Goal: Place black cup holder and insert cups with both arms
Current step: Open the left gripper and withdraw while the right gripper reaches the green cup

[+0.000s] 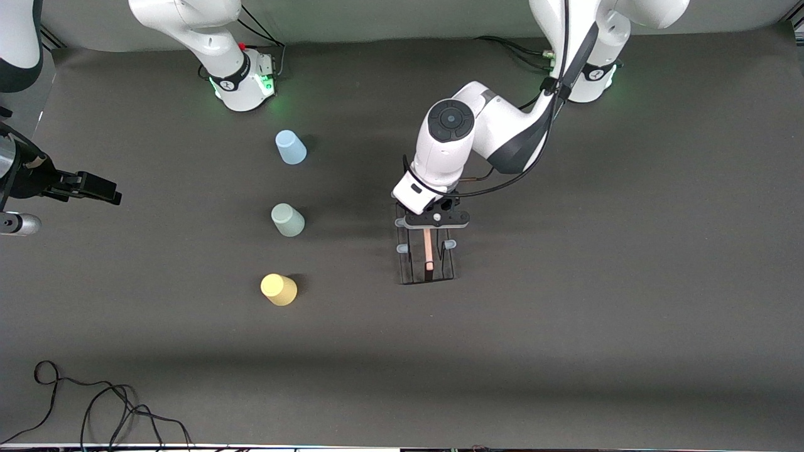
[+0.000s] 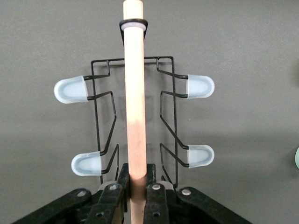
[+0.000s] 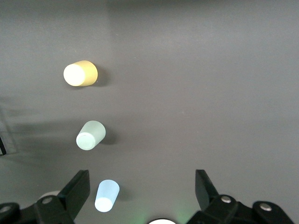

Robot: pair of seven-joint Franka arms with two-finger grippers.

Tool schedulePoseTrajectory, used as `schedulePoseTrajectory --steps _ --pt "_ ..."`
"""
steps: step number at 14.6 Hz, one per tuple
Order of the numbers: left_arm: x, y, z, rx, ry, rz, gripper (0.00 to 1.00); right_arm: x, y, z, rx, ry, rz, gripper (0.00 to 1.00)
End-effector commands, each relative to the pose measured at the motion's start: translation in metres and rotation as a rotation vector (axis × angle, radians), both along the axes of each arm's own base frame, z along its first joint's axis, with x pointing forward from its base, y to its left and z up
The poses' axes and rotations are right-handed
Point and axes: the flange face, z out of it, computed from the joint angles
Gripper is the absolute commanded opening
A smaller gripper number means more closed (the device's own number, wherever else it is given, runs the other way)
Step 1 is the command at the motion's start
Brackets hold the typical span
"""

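The yellow cup (image 1: 278, 289) stands nearest the camera, rim down on the dark counter (image 1: 565, 351), with the pale green cup (image 1: 287, 220) farther back and the light blue cup (image 1: 291, 147) farthest, the three in a loose line toward the right arm's end. All look light, stiff and smooth, tapered enough that a pinch across the body could slip; a hold low on the wider part seems safest.

Beside the line, toward the left arm's end, sits the black cup holder (image 1: 427, 260), a thin wire rack likely light and apt to sway or tip. Whether it rests fully on the counter is hard to tell. The left hand (image 2: 136, 186) is clamped tight on its wooden rod handle (image 2: 135, 102), the one solid grip point, while pale-tipped pegs (image 2: 200, 86) jut out either side.

The right hand (image 3: 142, 186) waits over the counter's edge near the cups, fingers spread wide and empty. Nothing lies between cups and rack; loose cables (image 1: 94, 408) trail at the near edge.
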Motion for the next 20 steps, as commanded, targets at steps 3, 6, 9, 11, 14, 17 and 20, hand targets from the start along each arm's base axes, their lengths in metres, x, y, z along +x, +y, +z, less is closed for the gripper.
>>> schedulePoseTrajectory --steps 3,6,9,11,14,17,20 --pt "-0.002 -0.001 -0.003 0.009 -0.020 -0.038 0.00 0.000 -0.004 0.005 -0.012 0.003 0.017 1.00" --pt "0.000 -0.001 -0.002 0.008 -0.025 -0.056 0.95 0.000 -0.004 0.005 -0.012 0.003 0.017 1.00" --pt "0.003 0.001 0.001 0.008 -0.027 -0.063 1.00 0.000 -0.004 0.006 -0.009 0.002 0.014 1.00" --pt "0.008 0.003 0.016 -0.004 -0.039 -0.057 1.00 0.000 -0.003 0.006 -0.008 0.002 0.010 1.00" --pt "0.017 0.019 0.054 -0.017 -0.062 -0.046 1.00 0.000 0.007 0.005 -0.003 0.003 0.018 1.00" --pt "0.033 0.062 0.096 -0.012 -0.055 -0.006 1.00 -0.003 0.018 -0.010 0.000 0.026 0.038 1.00" --pt "0.047 0.120 0.145 -0.002 -0.051 -0.012 1.00 -0.003 0.044 -0.033 0.012 0.026 0.053 1.00"
